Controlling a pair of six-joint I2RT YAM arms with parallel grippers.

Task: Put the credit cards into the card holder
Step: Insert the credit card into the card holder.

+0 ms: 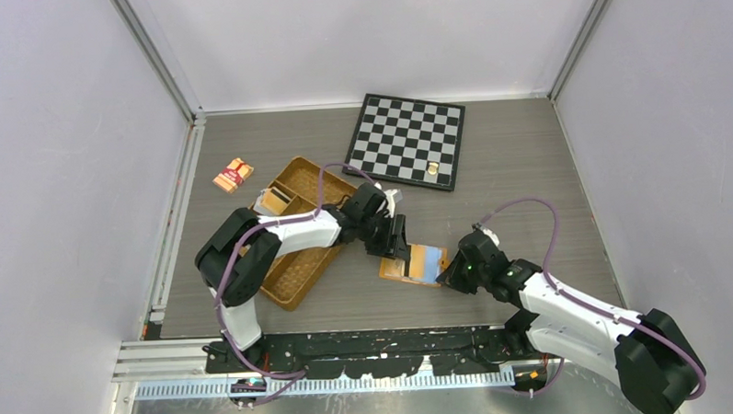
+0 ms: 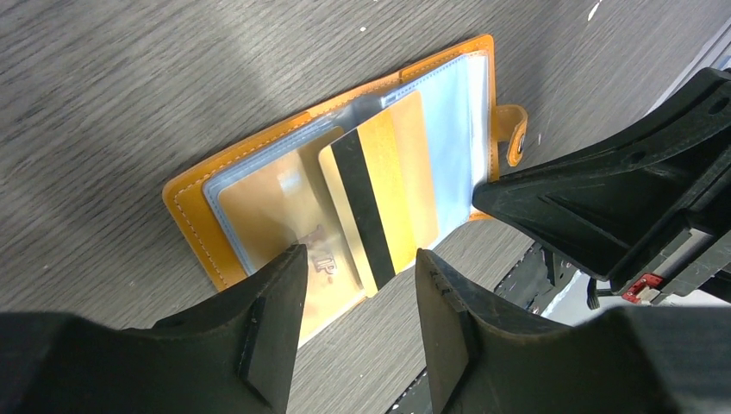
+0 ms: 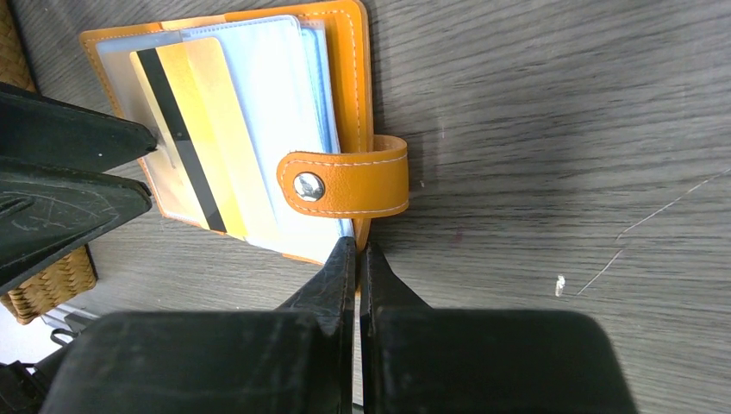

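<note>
- On table (image 1: pixel 527 165), beside tray (image 1: pixel 301 269): holder (image 1: pixel 394 269), lying open.
- Card (image 2: pixel 379 198), gold, dark-striped: on holder's clear sleeves.
- Left gripper (image 2: pixel 360 259): jaws spread, over card.
- Right gripper (image 3: pixel 356 250): jaws pinching holder's edge beside snap tab (image 3: pixel 345 183).

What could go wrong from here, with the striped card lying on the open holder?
The striped card lies on the clear sleeves of the card holder, and the left pincer stands open above it, so it may slide out. The right pincer pinches only the holder's rim; if it slips, the holder could shift or fold.
</note>
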